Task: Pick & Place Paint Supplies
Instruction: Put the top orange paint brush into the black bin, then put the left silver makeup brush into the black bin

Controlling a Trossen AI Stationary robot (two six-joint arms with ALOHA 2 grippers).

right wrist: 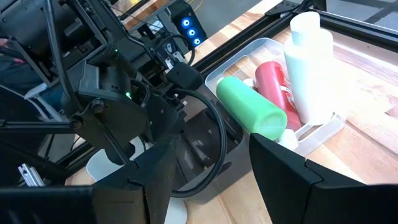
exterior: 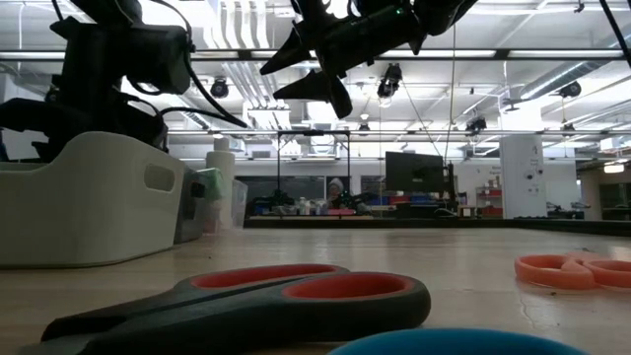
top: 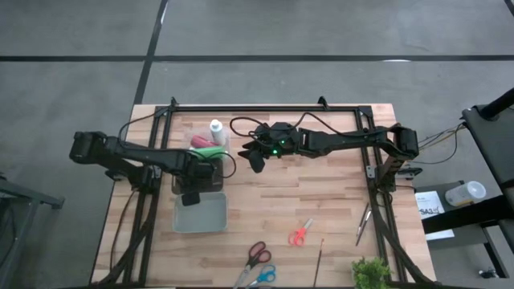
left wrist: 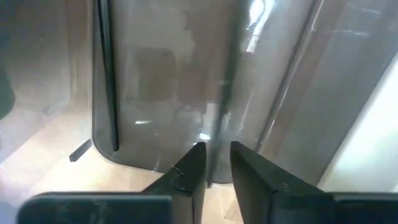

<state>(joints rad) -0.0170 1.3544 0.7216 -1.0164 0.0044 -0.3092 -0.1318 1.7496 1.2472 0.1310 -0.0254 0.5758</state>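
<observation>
The green (right wrist: pixel 249 106), red (right wrist: pixel 273 84) and white (right wrist: pixel 308 59) paint bottles sit together in a clear tray (top: pixel 207 144) by the table's far edge. My left gripper (top: pixel 193 191) points down over a dark see-through container (left wrist: pixel 155 74), part open around a thin brush (left wrist: pixel 222 93). My right gripper (top: pixel 257 154) hovers open to the right of the tray, high above the table (exterior: pixel 315 64), touching nothing. In the right wrist view its fingers (right wrist: pixel 280 168) frame the left arm and the tray. Another brush (top: pixel 321 257) lies near the table's near edge. My left gripper has the thin brush loose between its two fingertips (left wrist: pixel 196 163), coming from above and pointing down. The handle (left wrist: pixel 217 140) runs on from the fingers, along them, into the dark container. Whether its far end rests on the container's floor I cannot tell.
A light bin (top: pixel 201 210) stands just near-side of the dark container. Red-handled scissors (top: pixel 257 255), blue-handled scissors (top: pixel 262 277) and orange scissors (top: pixel 300 234) lie toward the near edge, with a small green plant (top: pixel 371 274) at the near right corner. A black frame rail (top: pixel 265 107) lines the far edge.
</observation>
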